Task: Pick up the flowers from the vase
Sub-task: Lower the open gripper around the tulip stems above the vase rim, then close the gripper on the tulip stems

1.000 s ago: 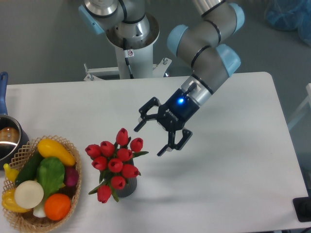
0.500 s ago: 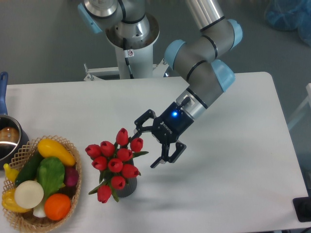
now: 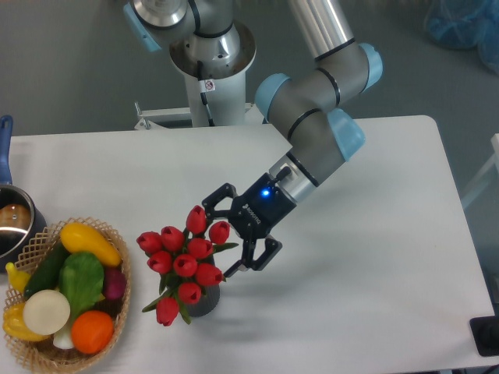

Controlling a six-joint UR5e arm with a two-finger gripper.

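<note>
ten glossy red flowers (image 3: 185, 261), ribbed cyl. vase (image 3: 204, 301)

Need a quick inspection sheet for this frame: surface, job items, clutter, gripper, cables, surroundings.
Surface: white table, no spills seen.
Job's things: flowers, red tulips, standing in the vase; the vase is mostly hidden under the blooms.
Clutter: wicker basket of toy vegetables at front left; metal pot with a blue handle at the left edge.
Gripper: gripper open, at the right side of the blooms, not closed on anything; blue light lit on its body.
Cables: one thin cable down the white pedestal.
Surroundings: grey floor; blue object at top right, cut off; dark object at bottom right edge.
</note>
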